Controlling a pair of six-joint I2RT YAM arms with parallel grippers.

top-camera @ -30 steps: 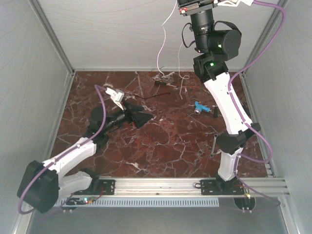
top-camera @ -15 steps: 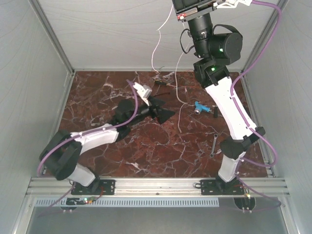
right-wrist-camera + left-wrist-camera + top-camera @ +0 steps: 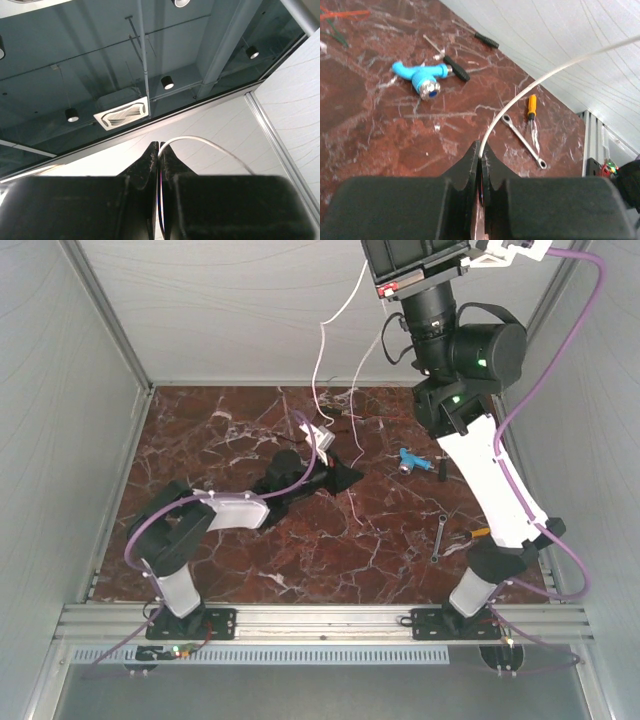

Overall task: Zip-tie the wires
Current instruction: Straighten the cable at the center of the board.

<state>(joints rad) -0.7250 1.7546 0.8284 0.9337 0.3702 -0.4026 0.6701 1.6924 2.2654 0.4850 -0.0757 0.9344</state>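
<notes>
Between the closed tips of my left gripper [image 3: 480, 155], low over the middle of the table [image 3: 200, 440], I hold one white strand [image 3: 530, 85] pinched tight; it leaves the jaws and arcs up and away toward the right wall. High above the far edge, my right gripper [image 3: 159, 150] is closed as well, with a white strand curling out of its tips; whether it is the same one I cannot tell. The rest of the wires [image 3: 322, 360] hang as thin white and pale pink lines down to the far edge of the table near its middle, where an orange-red strand [image 3: 385, 420] lies loose on the marble. Further toward the right edge lie a blue plastic tool [image 3: 420, 80], a small wrench [image 3: 522, 141] and an orange-handled screwdriver [image 3: 532, 106], well apart from my fingers. As I judge it, I am at the gathering step, with no tie around anything yet. To do it well, I should hold both pinches firm, draw the slack out gently so the thread-thin strand neither slips nor snaps, and bring the hanging lines together into one bundle, clear of the tools, before any tie goes on.
</notes>
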